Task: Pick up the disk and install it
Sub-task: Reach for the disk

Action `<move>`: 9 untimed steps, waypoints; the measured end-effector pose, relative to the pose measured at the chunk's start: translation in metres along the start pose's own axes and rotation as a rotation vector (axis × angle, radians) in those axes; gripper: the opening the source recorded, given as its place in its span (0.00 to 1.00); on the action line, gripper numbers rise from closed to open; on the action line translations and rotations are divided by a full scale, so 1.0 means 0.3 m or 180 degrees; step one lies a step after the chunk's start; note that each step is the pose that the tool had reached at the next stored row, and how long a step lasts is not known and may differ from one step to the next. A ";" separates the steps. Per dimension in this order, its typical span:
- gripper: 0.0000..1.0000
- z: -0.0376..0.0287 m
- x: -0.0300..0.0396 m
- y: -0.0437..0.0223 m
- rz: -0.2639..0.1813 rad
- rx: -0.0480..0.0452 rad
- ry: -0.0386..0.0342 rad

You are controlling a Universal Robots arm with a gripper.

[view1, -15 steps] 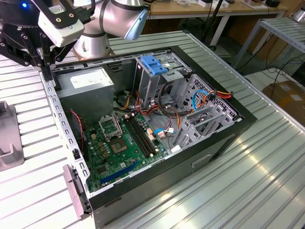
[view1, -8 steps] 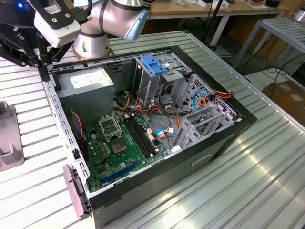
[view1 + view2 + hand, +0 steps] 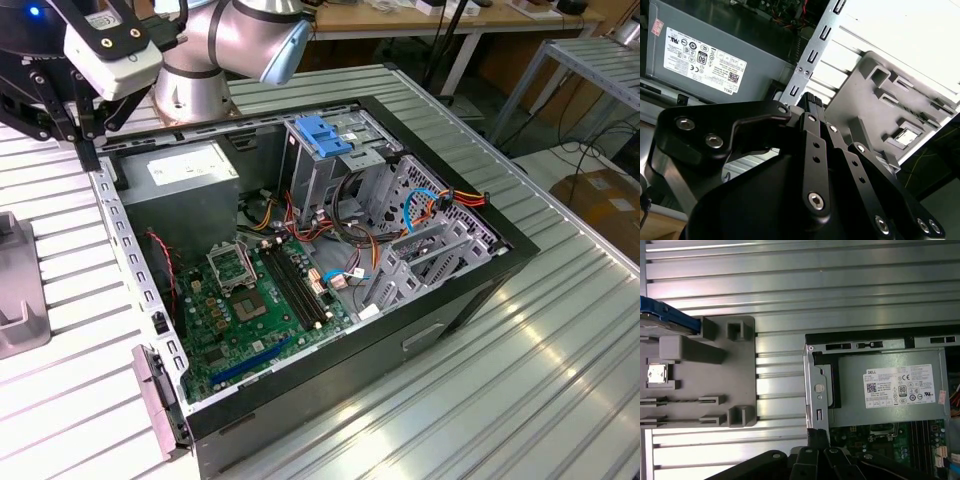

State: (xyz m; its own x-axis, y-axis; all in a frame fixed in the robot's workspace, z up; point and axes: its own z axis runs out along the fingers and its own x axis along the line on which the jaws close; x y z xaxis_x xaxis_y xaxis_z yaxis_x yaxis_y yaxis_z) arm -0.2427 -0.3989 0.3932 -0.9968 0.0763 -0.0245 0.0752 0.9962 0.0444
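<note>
The disk (image 3: 662, 321) lies on a grey holder (image 3: 715, 385) on the ribbed table, beside the open computer case (image 3: 817, 385). A blue side rail and a strip of its grey body show in the first wrist view. My gripper (image 3: 88, 150) hangs over the case's corner by the power-supply box (image 3: 190, 170), apart from the disk. Its black fingers (image 3: 810, 102) are pressed together with nothing between them, and in the first wrist view the gripper (image 3: 817, 437) sits over the case's metal edge. In the exterior view the holder (image 3: 15, 290) is at the far left.
Inside the case are a green motherboard (image 3: 250, 300), loose cables (image 3: 440, 200) and a metal drive cage with a blue plastic bracket (image 3: 325, 135) on top. The case wall (image 3: 125, 250) stands between the gripper and the board. Benches and boxes stand behind the table.
</note>
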 end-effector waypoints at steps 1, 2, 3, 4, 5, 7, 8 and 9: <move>0.10 0.000 0.001 0.000 0.0000 0.0000 0.0000; 0.10 0.000 0.004 0.000 0.0000 0.0000 0.0000; 0.10 0.000 0.006 -0.001 0.0000 0.0000 0.0000; 0.10 0.000 0.009 -0.001 0.0000 0.0000 0.0000; 0.10 0.000 0.010 -0.001 0.0000 0.0000 0.0000; 0.10 0.000 0.016 -0.001 0.0000 0.0000 0.0000; 0.10 -0.001 0.019 -0.001 0.0000 0.0000 0.0000; 0.10 -0.001 0.023 -0.002 0.0000 0.0000 0.0000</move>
State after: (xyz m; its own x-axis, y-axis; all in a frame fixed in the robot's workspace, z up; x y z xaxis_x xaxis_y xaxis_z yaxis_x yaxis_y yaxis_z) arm -0.2497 -0.3989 0.3932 -0.9968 0.0763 -0.0245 0.0751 0.9962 0.0443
